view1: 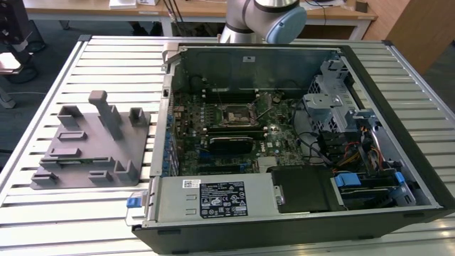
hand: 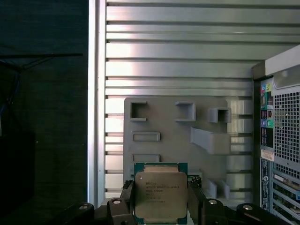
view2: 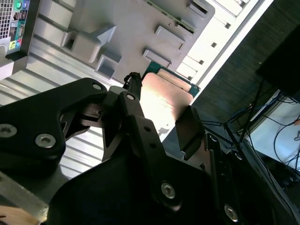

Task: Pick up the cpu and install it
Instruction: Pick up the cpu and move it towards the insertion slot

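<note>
Exterior view: PC case [view1: 284,237] is lying open-side-up on the slatted surface [view1: 92,213]. Mobo [view1: 186,114] is showing inside, and the dark square socket [view1: 231,115] w/ metal frame is sitting roughly mid-board. Grey holder block [view1: 78,154] w/ upright posts is sitting on the surface just beside the case, on the exterior view's left. Arm [view1: 265,16] is showing at the far edge, behind the case's back wall.

Second wrist view: gripper [view2: 161,110] is clamping the cpu [view2: 166,98] by two opposite edges, jaws narrowed to chip width. One black finger [view2: 133,110] is pressing one side and a dark pad is pressing the other. Silvery plate is catching glare, green substrate edge is showing at the far end. Chip is hanging in the air above the surface [view2: 93,140], near the holder block [view2: 131,23], not touching it. Corner of the case [view2: 14,23] w/ rear ports is showing past the block.

First wrist view: cpu [hand: 161,194] is sitting square between the gripper [hand: 161,204] fingers, metal plate facing the cam, green border showing along the top. Holder block [hand: 173,136] is lying below/behind it on the surface [hand: 178,47], its pockets and one slanted post in sight. Case [hand: 281,140] rear panel is standing beside the block. So the cpu is outside the case, over the block side of the surface. Dark floor [hand: 42,117] is running past the surface edge.
</note>
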Available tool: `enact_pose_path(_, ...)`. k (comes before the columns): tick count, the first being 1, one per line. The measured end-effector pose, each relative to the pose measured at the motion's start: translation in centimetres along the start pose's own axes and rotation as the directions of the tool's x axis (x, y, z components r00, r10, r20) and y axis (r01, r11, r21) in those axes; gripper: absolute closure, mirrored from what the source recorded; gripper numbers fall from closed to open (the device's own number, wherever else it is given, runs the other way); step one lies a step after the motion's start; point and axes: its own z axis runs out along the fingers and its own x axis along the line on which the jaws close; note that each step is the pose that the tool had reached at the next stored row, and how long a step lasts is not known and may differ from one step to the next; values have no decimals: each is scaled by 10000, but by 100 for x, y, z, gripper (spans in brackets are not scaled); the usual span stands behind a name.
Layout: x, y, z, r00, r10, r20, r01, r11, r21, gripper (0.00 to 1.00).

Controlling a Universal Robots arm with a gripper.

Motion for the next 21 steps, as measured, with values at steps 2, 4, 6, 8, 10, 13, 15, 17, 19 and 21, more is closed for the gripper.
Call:
enact_pose_path(2, -20, 0, 1, 10000, 0, 1, 0, 10000, 0, 46)
enact_pose_path(4, -41, 0, 1, 10000, 0, 0, 0, 10000, 0, 46)
enact_pose_path(6, -63, 1, 1, 10000, 0, 1, 0, 10000, -1, 46)
enact_pose_path(8, -86, 1, 2, 10000, 0, 1, 0, 10000, 0, 46)
enact_pose_path(10, -109, 1, 2, 10000, 0, 1, 0, 10000, 0, 46)
enact_pose_path(13, -145, 2, 2, 10000, 0, 0, 0, 10000, 0, 46)
enact_pose_path(15, -168, 2, 3, 10000, -1, 1, 1, 10000, -1, 46)
enact_pose_path(17, -194, 2, 3, 10000, 0, 1, 0, 10000, 0, 46)
enact_pose_path(19, -219, 2, 3, 10000, 0, 1, 0, 10000, 0, 46)
enact_pose_path(21, -244, 3, 4, 10000, 0, 2, 0, 10000, -1, 46)
